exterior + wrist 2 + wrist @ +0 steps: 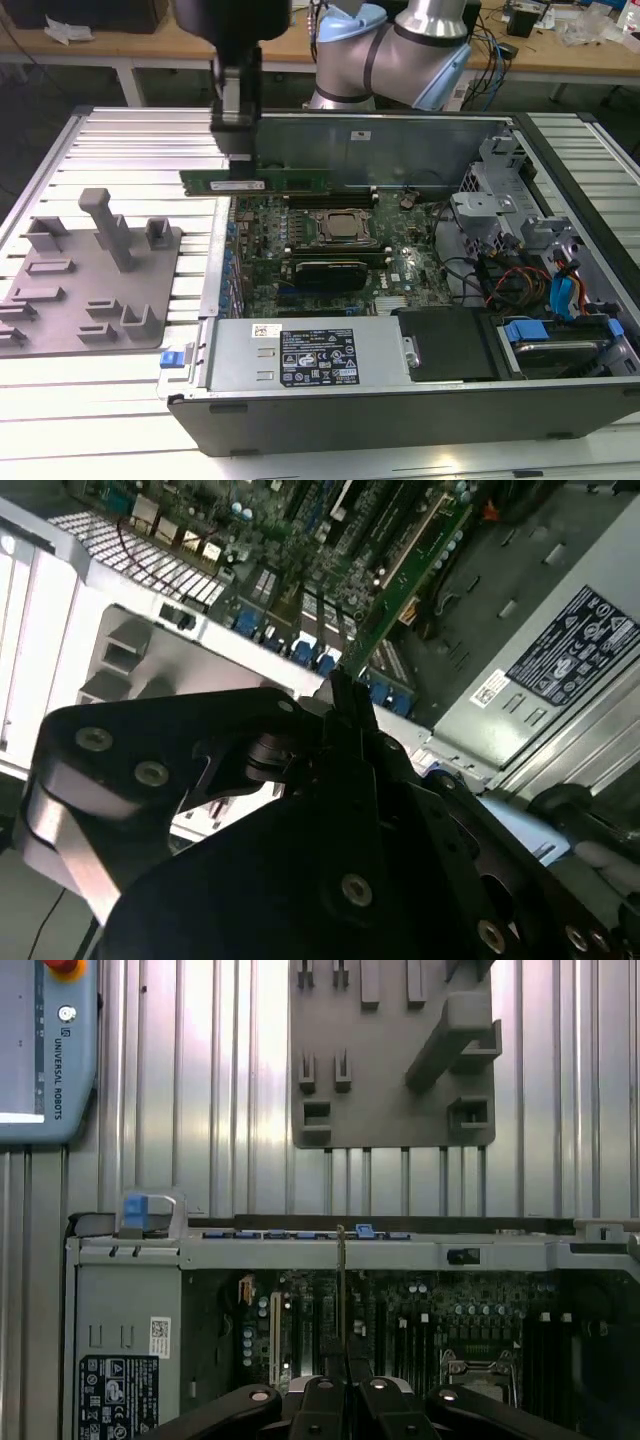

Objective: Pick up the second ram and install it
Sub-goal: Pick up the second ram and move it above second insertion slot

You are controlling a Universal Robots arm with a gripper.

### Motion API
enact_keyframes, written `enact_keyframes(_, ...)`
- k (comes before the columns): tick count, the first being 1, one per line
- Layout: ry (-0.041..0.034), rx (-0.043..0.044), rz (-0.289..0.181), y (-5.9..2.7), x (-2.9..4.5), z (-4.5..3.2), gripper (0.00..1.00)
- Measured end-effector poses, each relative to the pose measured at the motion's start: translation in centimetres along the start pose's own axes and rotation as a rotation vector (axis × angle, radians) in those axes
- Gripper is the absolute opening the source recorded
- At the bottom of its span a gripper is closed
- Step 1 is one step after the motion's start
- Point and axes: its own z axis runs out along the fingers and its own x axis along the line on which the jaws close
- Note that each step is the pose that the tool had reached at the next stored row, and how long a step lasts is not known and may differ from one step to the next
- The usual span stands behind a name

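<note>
Exterior view, starting at its left: a gray fixture (pixel 90 270) lies flat. Beside it, the gripper (pixel 238 148), fingers clamped on the ram (pixel 270 182), holds it level and on edge above the motherboard, near the processor (pixel 335 228) in the open case (pixel 400 410).

Black label (pixel 317 366) on power supply (pixel 240 356): white print and symbols, too fine to read. Small white barcode sticker (pixel 263 331) beside it, unreadable. White sticker (pixel 240 186) on second ram (pixel 295 181): unreadable. Pendant (pixel 48 1060): one line of lettering.
</note>
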Motion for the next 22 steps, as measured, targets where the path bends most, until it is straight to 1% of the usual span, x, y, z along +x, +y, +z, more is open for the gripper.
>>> enact_keyframes(1, 0.0001, 0.0, 0.0, -0.86, 0.01, -0.03, 0.09)
enact_keyframes(2, 0.0, 0.0, 0.0, -1.93, 0.01, -0.06, 0.09)
enact_keyframes(4, 0.0, 0.0, 0.0, -3.27, 0.03, -0.1, 0.09)
enact_keyframes(7, -0.0001, 0.0, 0.0, -4.1, 0.03, -0.11, 0.09)
enact_keyframes(8, 0.0, 0.0, 0.0, -4.5, 0.04, -0.13, 0.09)
enact_keyframes(9, 0.0001, 0.0, 0.0, -5.23, 0.04, -0.15, 0.09)
enact_keyframes(11, 0.0001, 0.0, 0.0, -5.95, 0.05, -0.17, 0.09)
enact_keyframes(12, 0.0001, -0.0001, 0.0, -6.61, 0.06, -0.19, 0.09)
enact_keyframes(14, 0.0, 0.0001, 0.0, -7.59, 0.04, -0.19, 0.09)
enact_keyframes(16, 0.0, 0.0, 0.0, -7.84, -0.07, -0.17, 0.09)
enact_keyframes(21, 0.0, 0.0, 0.0, -7.96, -0.97, -0.02, 0.09)
enact_keyframes(22, 0.0001, 0.0, 0.0, -7.99, -1.31, 0.04, 0.09)
